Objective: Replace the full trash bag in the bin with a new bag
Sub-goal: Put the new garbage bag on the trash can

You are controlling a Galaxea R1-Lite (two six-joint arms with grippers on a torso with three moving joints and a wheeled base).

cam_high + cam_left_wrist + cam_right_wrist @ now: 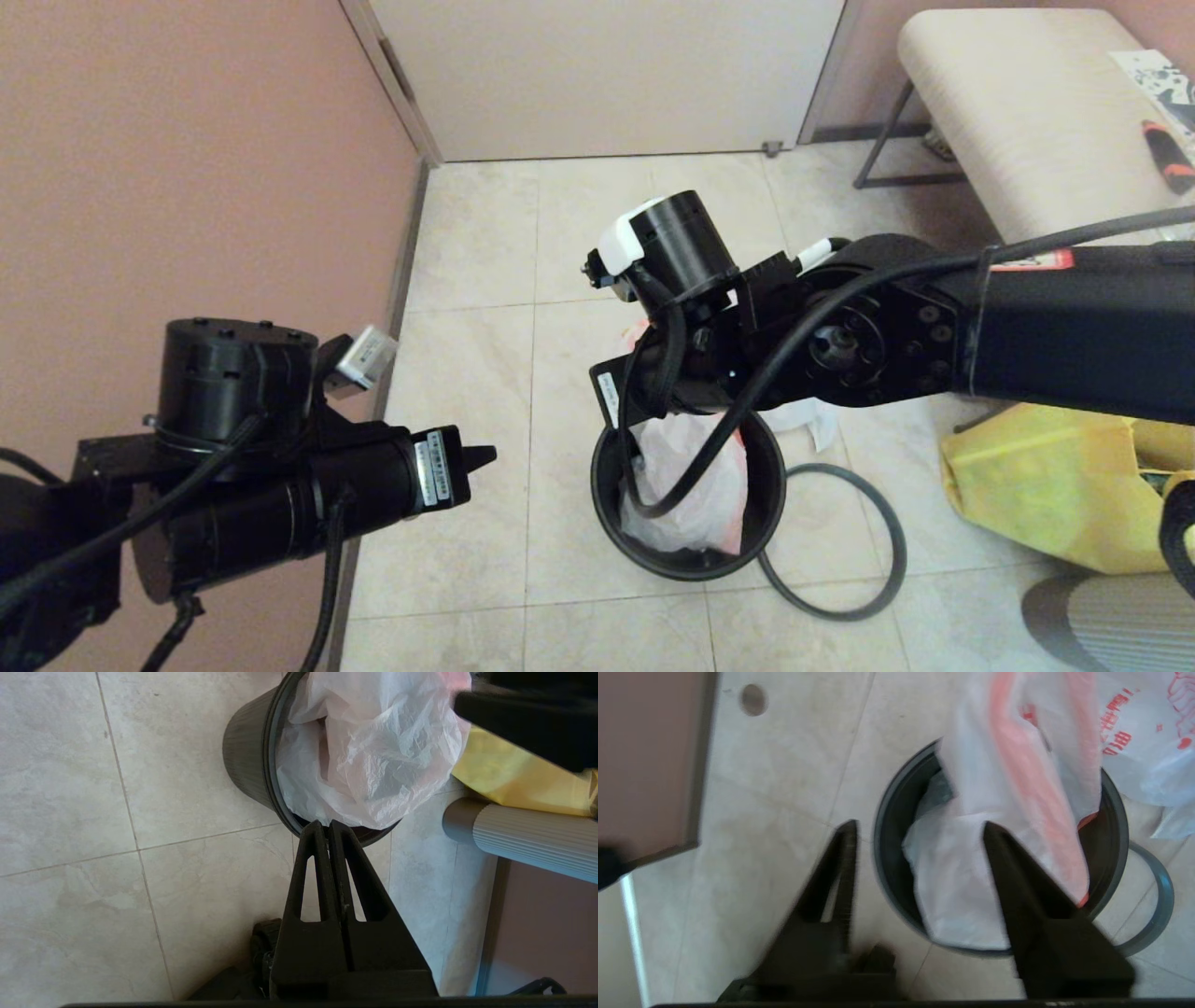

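The black bin (605, 485) stands on the tiled floor, and its grey hoop (882, 532) lies on the floor beside it. The milky-white new bag (686, 504) with its pink-orange band (1027, 765) is bunched loosely inside the bin (887, 858) and rises above the rim. My right gripper (920, 826) is above the bin, open, holding nothing; in the head view the wrist hides it. The printed full trash bag (1143, 732) lies on the floor just beyond the bin. My left gripper (481, 457) is shut and empty, a little to the left of the bin (245, 756).
A yellow fabric tote (1036, 485) sits on the floor to the right of the bin, with a grey ribbed object (1111, 621) in front of it. A padded bench (1008, 112) stands at the back right. The pink wall (187, 187) runs close along the left.
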